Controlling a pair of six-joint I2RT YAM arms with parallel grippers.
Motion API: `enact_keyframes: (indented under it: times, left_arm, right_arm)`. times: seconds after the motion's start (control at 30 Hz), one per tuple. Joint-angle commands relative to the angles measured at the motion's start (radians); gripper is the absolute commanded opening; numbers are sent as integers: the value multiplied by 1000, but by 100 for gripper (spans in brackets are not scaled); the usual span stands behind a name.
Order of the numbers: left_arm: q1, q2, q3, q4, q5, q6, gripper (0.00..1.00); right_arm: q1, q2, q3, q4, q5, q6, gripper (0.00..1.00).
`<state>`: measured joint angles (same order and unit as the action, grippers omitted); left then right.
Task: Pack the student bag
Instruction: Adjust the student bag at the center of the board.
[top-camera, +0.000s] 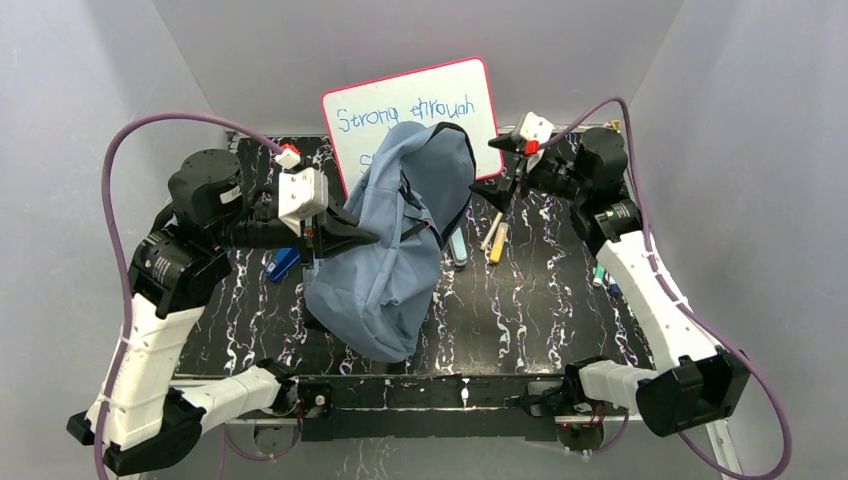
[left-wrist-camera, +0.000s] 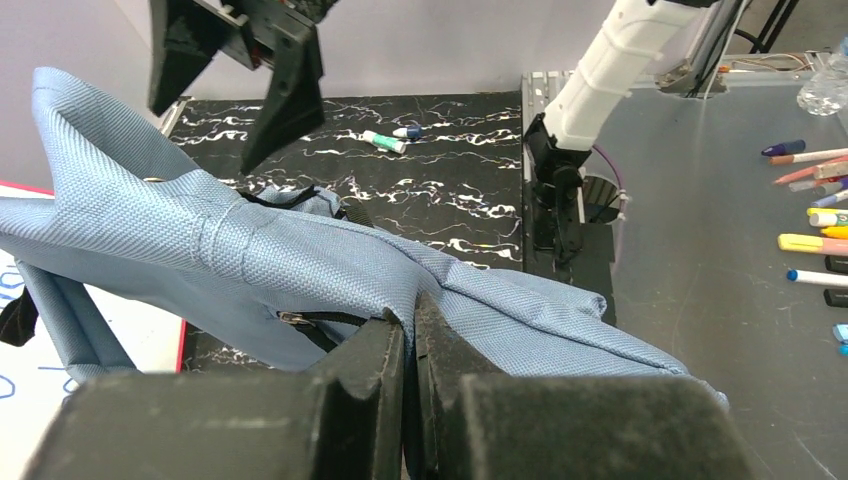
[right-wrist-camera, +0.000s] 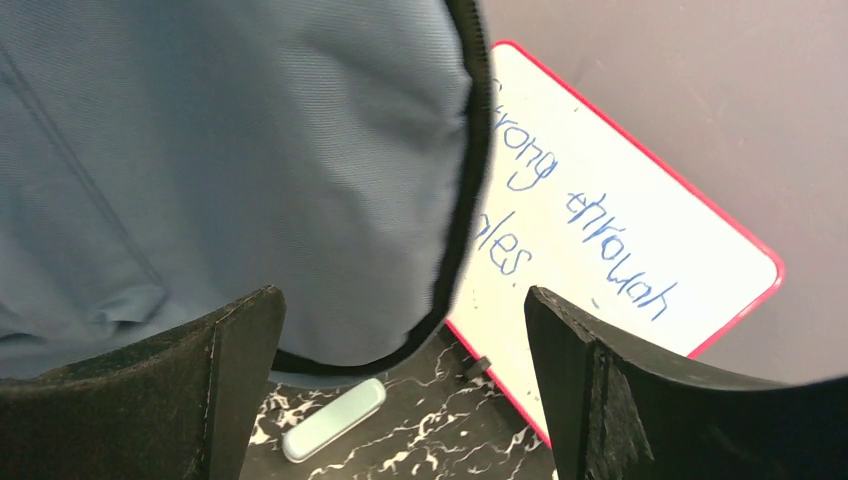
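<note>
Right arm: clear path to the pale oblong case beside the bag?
Probably yes. The right gripper is open and the pale case lies uncovered on the table just past the student bag, whose edge might brush it.

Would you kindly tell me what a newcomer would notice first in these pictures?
A floppy grey-blue fabric backpack hangs above the black marbled table, its left edge pinched in the shut left tool. Behind it sits a pink-framed whiteboard with blue handwriting, and the right tool gapes open at the bag's top.
</note>
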<state>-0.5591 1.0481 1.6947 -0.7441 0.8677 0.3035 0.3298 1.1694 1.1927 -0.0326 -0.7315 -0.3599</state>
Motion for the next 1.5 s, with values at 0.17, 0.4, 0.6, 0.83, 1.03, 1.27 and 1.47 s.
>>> enact_keyframes:
  times: [0.17,0.4,0.6,0.83,1.03,1.27,1.47]
  left_arm:
    - [-30,-48,7,67,50,25,0]
    - [-32,-37,9,81,68,22,0]
    - [-32,-33,10,84,69,26,0]
    - [-32,-45,5,79,36,27,0]
    - [-32,-104,-30,69,-161,-2,0]
    - [-32,-220,-160,93,-564,-70,3]
    - [-31,-290,-313,109,-735,-119,38]
  right_arm:
    - [-64,133,164,100,-406,-5,99]
    - [-64,225,202,149,-601,143,94]
    - [-59,244,143,327,-653,309,71]
    - [-47,258,158,356,-528,375,11]
    - [-40,177,194,422,-313,469,0]
    - [-28,103,259,666,-190,526,0]
    - [68,194,433,564,-244,387,0]
